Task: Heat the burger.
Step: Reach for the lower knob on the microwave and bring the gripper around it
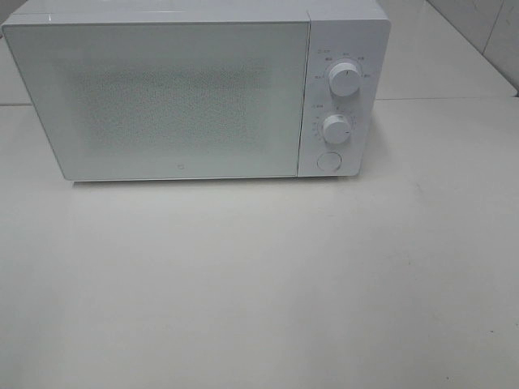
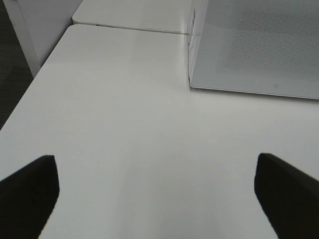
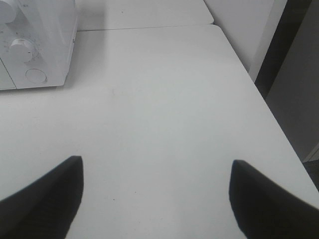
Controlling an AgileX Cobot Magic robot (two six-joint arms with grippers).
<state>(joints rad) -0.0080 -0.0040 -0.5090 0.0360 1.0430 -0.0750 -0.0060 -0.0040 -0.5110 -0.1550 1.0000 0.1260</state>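
On the counter (image 1: 259, 284) there's really just the microwave (image 1: 199, 93), parked at the back with its door (image 1: 158, 101) shut. No burger anywhere I can see, not in the overhead view and not in either wrist view. The door is frosted and speckled and nothing shows through it, so if the burger is sitting inside, I honestly can't tell.

The left claw (image 2: 155, 167) is spread wide with nothing between its fingers, hanging over bare counter near the microwave's door-side front corner. The right claw (image 3: 155, 164) is much the same: released, empty, over bare counter and off to the side of the control panel. Neither one touches anything.

As for progress, my guess is it's one of two things. Either the job hasn't started and the burger has to be fetched from somewhere off camera, the door opened and the burger put in. Or it's already behind that door and what's left is the heating itself. The two knobs (image 1: 344, 79) and the round button (image 1: 328, 160) have no claw near them, and I can't read the settings from here.
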